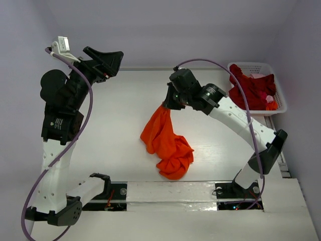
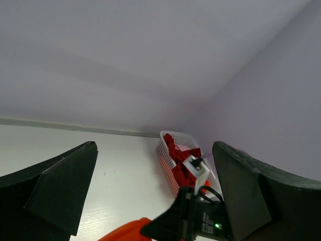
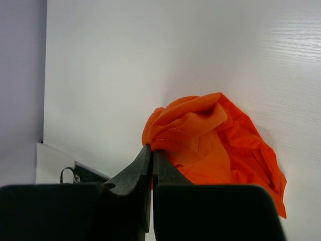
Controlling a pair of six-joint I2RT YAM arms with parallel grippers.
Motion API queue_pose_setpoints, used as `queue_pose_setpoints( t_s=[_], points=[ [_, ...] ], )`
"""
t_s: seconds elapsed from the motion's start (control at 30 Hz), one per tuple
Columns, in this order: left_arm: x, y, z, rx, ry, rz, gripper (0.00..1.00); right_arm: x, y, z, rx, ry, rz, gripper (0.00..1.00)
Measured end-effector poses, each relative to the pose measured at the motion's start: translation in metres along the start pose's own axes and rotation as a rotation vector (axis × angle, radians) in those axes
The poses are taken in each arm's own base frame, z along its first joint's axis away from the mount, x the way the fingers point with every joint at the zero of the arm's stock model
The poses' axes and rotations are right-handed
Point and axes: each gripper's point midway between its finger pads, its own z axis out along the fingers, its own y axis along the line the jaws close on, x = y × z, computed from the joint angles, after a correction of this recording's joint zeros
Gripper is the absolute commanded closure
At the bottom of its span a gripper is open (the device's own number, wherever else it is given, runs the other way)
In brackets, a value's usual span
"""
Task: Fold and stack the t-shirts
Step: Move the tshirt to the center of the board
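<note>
The right fingers (image 3: 141, 173) are pressed together on a thin fold at the edge of the orange shirt (image 3: 210, 143), the cloth caught right at their tips. Beyond the tips the rest of the shirt hangs away and gathers in a crumpled heap on the white counter (image 1: 120, 125), with no sleeve or hem laid out flat. The left fingers (image 2: 55, 186) are spread wide with nothing between them, raised above the counter and well apart from the shirt. Only a sliver of orange shows below them in their own view. Farther out past the left fingers, against the wall, a white basket (image 1: 279, 98) holds the dark red shirts (image 1: 253, 88) in a loose pile.

The shirt looks light and entirely limp. It drapes from the single pinch and folds over itself, so it will probably not keep any shape unless it is spread on the counter. The thin cloth should not slip much in a firm pinch, but a one-point hold lets it twist and bunch. A better hold is likely two points along one edge, such as both shoulders or both corners of the hem, one for each set of fingers. That way the cloth can be drawn taut and laid flat before folding. No neck tag or seam is clear enough here to say which edge is pinched.
</note>
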Motion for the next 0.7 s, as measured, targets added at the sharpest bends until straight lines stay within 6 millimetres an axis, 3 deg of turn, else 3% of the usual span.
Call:
queue_pose_setpoints(
  t_s=[0.23,0.37,0.7],
  points=[
    [0.002,-0.001,0.0,0.001,0.005,-0.001,0.01,-0.009,-0.018,0.054,0.033,0.046,0.006,1.0],
    [0.003,-0.001,0.0,0.002,0.009,-0.003,0.01,-0.016,-0.039,0.078,0.066,0.072,0.037,1.0],
    [0.007,-0.001,0.001,0.004,0.02,-0.006,0.01,-0.07,-0.111,0.12,0.15,0.038,0.135,1.0]
  ],
)
